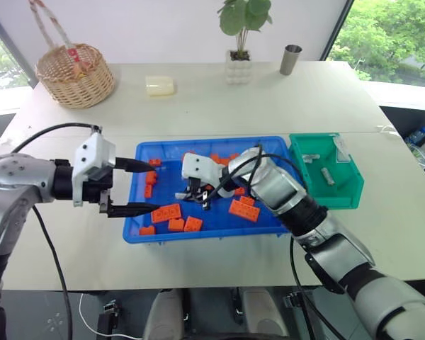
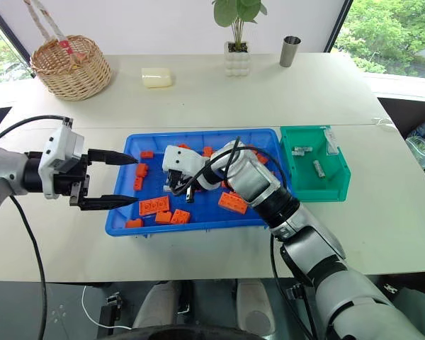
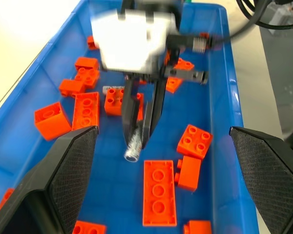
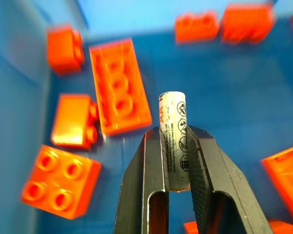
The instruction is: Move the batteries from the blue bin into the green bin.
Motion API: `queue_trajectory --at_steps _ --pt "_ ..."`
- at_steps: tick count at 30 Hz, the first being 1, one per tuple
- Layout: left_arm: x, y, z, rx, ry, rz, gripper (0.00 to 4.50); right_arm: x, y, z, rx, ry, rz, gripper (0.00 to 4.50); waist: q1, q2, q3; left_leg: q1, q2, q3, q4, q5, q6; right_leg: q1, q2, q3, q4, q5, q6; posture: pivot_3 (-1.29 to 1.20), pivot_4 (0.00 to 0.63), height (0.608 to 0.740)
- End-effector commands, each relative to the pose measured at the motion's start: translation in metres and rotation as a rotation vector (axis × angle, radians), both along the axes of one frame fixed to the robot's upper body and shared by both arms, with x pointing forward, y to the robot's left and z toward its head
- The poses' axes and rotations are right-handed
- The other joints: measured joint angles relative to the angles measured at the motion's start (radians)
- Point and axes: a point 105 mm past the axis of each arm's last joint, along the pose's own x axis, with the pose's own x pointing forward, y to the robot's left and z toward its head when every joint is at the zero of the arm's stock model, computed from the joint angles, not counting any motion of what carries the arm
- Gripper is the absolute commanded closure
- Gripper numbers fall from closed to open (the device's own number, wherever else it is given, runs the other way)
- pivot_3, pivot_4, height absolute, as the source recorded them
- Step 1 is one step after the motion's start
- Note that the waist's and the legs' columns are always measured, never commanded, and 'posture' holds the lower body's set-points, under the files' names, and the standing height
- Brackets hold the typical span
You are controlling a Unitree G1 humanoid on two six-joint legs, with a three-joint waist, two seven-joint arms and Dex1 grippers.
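Right wrist view: right hand (image 4: 176,146) clamped on a battery (image 4: 174,141) above the blue bin (image 1: 283,149); left hand (image 1: 131,188) spread apart beside it.

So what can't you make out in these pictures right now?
- Print on the battery: right wrist view, fingers cover its sides.
- Small items in the green bin: head views, too small to identify.
- Blue bin floor: left wrist view, partly hidden by the left gripper fingers.
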Motion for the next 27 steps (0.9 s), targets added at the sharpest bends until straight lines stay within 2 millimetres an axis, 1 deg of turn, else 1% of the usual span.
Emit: queue_trajectory --at_steps 1,3,6,7,9,11,12,16,18,20,21,22,24,25,27 --pt "-0.002 -0.002 -0.001 -0.018 -0.023 0.007 0.00 0.018 -0.058 0.065 0.124 -0.113 -0.193 4.45 0.015 0.000 0.000 0.000 0.000 0.000 0.000 0.000 0.000 0.000 0.000 0.000 0.000 0.000 0.000 0.00 0.150 0.736" --pt "-0.004 -0.003 -0.001 -0.030 -0.021 0.006 0.00 0.020 -0.085 0.076 0.132 -0.127 -0.275 4.45 0.026 -0.001 0.000 -0.001 0.000 0.000 0.000 0.000 0.000 0.000 -0.001 0.000 -0.001 -0.001 -0.002 0.00 0.150 0.736" --pt "-0.003 -0.004 0.000 -0.043 -0.034 0.014 0.00 0.021 -0.165 0.081 0.070 -0.175 -0.512 4.45 0.027 -0.001 -0.001 -0.001 0.000 0.001 -0.001 0.000 0.000 0.000 -0.001 -0.001 -0.003 -0.002 -0.003 0.00 0.150 0.736" --pt "-0.003 -0.004 0.000 -0.046 -0.036 0.017 0.00 0.020 -0.179 0.082 0.055 -0.184 -0.554 4.45 0.027 -0.001 -0.001 -0.001 0.000 0.001 -0.001 0.000 0.000 0.000 -0.001 -0.001 -0.003 -0.002 -0.003 0.00 0.150 0.736" --pt "0.000 -0.003 0.002 -0.051 -0.041 0.021 0.00 0.011 -0.216 0.078 0.035 -0.171 -0.673 4.45 0.023 -0.001 0.000 -0.002 -0.001 0.001 -0.001 0.000 0.000 0.000 -0.001 -0.001 -0.004 -0.002 -0.003 0.00 0.150 0.736" --pt "0.002 -0.004 0.003 -0.055 -0.048 0.023 0.00 0.001 -0.242 0.069 0.012 -0.149 -0.764 4.45 0.019 -0.001 0.000 -0.001 0.000 0.001 -0.001 0.000 0.000 0.000 -0.001 -0.001 -0.004 -0.002 -0.003 0.00 0.150 0.736" --pt "0.003 -0.004 0.004 -0.056 -0.051 0.023 0.00 -0.002 -0.248 0.066 0.003 -0.143 -0.785 4.45 0.016 -0.001 0.000 -0.001 0.000 0.001 -0.001 0.000 0.000 0.000 0.000 -0.001 -0.004 -0.002 -0.003 0.00 0.150 0.736" --pt "0.007 -0.007 0.009 -0.066 -0.065 0.019 0.00 -0.012 -0.264 0.048 -0.048 -0.124 -0.842 4.45 0.013 -0.001 0.000 0.003 0.000 0.002 -0.002 0.000 0.001 0.000 0.001 0.002 -0.002 -0.002 -0.003 0.00 0.150 0.736" --pt "0.007 -0.008 0.010 -0.068 -0.067 0.014 0.00 -0.012 -0.267 0.044 -0.055 -0.130 -0.855 3.43 0.014 -0.001 0.000 0.004 0.000 0.002 -0.002 0.000 0.001 0.001 0.001 0.002 -0.002 -0.002 -0.003 0.00 0.150 0.736" --pt "0.007 -0.009 0.010 -0.067 -0.067 0.009 0.00 -0.010 -0.266 0.044 -0.060 -0.145 -0.848 2.58 0.014 -0.001 0.000 0.004 0.000 0.002 -0.001 0.000 0.001 0.001 0.001 0.003 -0.002 -0.002 -0.003 0.00 0.150 0.736" --pt "0.007 -0.009 0.010 -0.065 -0.067 0.007 0.00 -0.005 -0.260 0.051 -0.052 -0.173 -0.816 2.08 0.015 -0.001 0.000 0.004 0.000 0.002 -0.001 0.000 0.001 0.001 0.001 0.003 -0.002 -0.002 -0.003 0.00 0.150 0.736" --pt "0.007 -0.009 0.011 -0.064 -0.068 0.006 0.00 -0.001 -0.253 0.059 -0.036 -0.196 -0.787 2.08 0.014 -0.001 0.000 0.004 0.000 0.002 -0.001 0.000 0.001 0.001 0.001 0.003 -0.002 -0.002 -0.003 0.00 0.150 0.736" --pt "0.008 -0.010 0.012 -0.062 -0.070 0.006 0.00 0.007 -0.230 0.077 0.010 -0.232 -0.706 2.08 0.010 0.000 0.000 0.004 0.000 0.003 -0.001 0.000 0.001 0.001 0.001 0.003 -0.002 -0.002 -0.003 0.00 0.150 0.736" --pt "0.008 -0.010 0.013 -0.061 -0.071 0.005 0.00 0.009 -0.215 0.082 0.029 -0.238 -0.649 2.08 0.009 0.000 0.000 0.004 0.000 0.003 -0.001 0.000 0.001 0.001 0.001 0.003 -0.002 -0.002 -0.003 0.00 0.150 0.736" --pt "0.008 -0.011 0.014 -0.060 -0.073 0.005 0.00 0.010 -0.187 0.086 0.049 -0.241 -0.537 2.08 0.012 -0.001 0.000 0.004 0.001 0.002 -0.001 0.000 0.001 0.000 0.002 0.003 -0.002 -0.002 -0.003 0.00 0.150 0.736"
